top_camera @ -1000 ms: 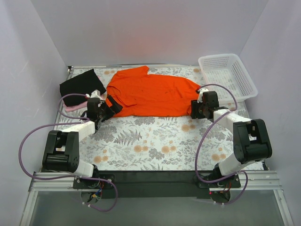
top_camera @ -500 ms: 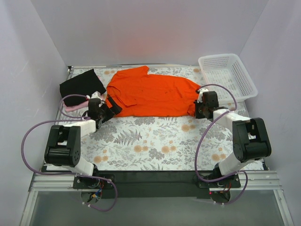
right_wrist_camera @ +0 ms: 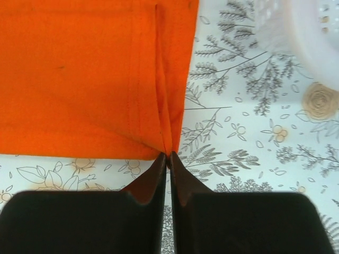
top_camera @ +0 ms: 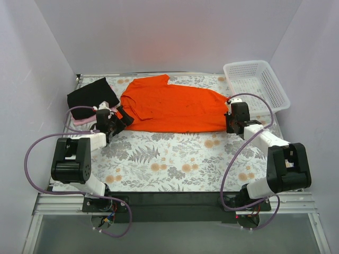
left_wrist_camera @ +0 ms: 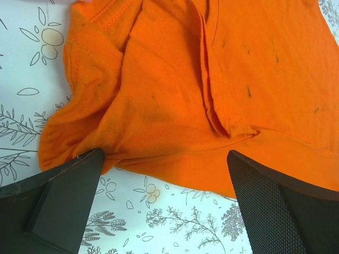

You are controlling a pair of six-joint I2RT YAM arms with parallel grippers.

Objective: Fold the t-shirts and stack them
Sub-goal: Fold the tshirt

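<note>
Orange t-shirt (top_camera: 172, 108) spread flat across the far half of the floral tabletop (top_camera: 175, 159), with an arm at each end.

The right fingers (right_wrist_camera: 168, 164) are pressed together, pinching the shirt's near right corner where the hem gathers into a fold. The left fingers (top_camera: 123, 117) stand spread wide at the opposite end, with the rumpled sleeve edge lying between them. A white mesh basket (top_camera: 257, 84) sits at the far right corner, close beside the right arm and apart from the cloth. A black t-shirt (top_camera: 91, 93) lies at the far left, near the orange one, and a pale pink t-shirt (top_camera: 79, 121) shows at its near edge, beside the left arm's purple cable (top_camera: 74, 112).
</note>
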